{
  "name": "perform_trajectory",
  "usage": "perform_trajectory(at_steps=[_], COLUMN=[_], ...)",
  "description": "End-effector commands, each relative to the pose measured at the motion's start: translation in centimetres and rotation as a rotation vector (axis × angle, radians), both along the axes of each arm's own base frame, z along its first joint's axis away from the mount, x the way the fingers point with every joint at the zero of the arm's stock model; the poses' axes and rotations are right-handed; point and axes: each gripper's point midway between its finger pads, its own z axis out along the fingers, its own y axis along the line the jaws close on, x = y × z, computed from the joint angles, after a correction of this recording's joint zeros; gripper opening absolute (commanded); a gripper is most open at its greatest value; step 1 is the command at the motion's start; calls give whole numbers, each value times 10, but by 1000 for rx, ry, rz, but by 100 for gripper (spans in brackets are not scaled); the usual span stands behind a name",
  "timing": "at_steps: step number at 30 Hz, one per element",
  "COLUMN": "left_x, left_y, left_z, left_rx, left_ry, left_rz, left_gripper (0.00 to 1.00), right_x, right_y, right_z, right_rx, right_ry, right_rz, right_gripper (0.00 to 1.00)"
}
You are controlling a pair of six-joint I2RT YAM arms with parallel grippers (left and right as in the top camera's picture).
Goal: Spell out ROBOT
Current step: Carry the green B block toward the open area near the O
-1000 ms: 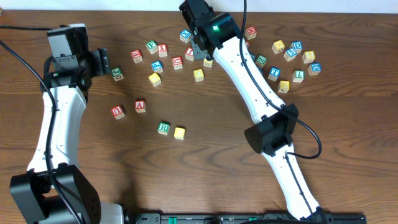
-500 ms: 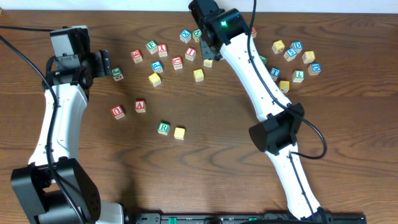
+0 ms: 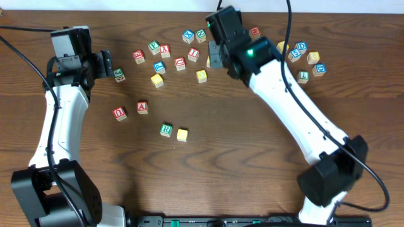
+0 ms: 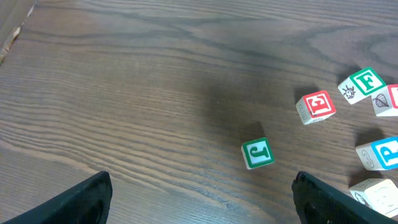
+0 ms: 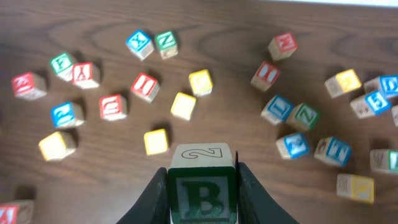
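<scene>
My right gripper (image 5: 202, 202) is shut on the green-framed B cube (image 5: 202, 193), which has a 2 on its top face. It is held above the table amid the scattered cubes. From above, the right gripper (image 3: 214, 58) hides most of that cube. The green-framed R cube (image 3: 166, 130) lies on the table with a yellow-faced cube (image 3: 182, 134) just to its right. More yellow cubes (image 3: 156, 80) lie loose farther back. A blue-framed cube that looks like a T (image 5: 329, 151) lies right of the held B. My left gripper (image 4: 205, 208) is open over bare wood.
Red-framed A (image 3: 142, 107) and U (image 3: 119, 113) cubes lie left of the R. A green J cube (image 4: 258, 153) sits just ahead of the left gripper. Several lettered cubes are strewn along the back (image 3: 180, 62) and at the back right (image 3: 301, 46).
The right gripper has moved a little to the right with the B cube, and the right arm's elbow has swung far towards the lower right. The left arm has barely shifted.
</scene>
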Motion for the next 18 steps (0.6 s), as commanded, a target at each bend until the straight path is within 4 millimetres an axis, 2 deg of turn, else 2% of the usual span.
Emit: perform_trajectory(at_steps=[1, 5, 8, 13, 18], left_x=[-1, -1, -1, -1, -1], left_y=[1, 1, 1, 1, 1], left_z=[-8, -8, -8, -8, -8], left_rx=[-4, -4, -4, -4, -5], left_ry=[18, 18, 18, 19, 21], left_rz=[-4, -4, -4, -4, -4], left_gripper=[91, 91, 91, 91, 91], right_x=[-20, -39, -57, -87, -107], right_y=[1, -13, -19, -8, 15], right_z=[5, -14, -40, -83, -107], right_rx=[72, 61, 66, 107, 103], right_ry=[-10, 55, 123, 232, 241], right_rz=[-36, -78, -99, -66, -8], right_gripper=[9, 7, 6, 3, 5])
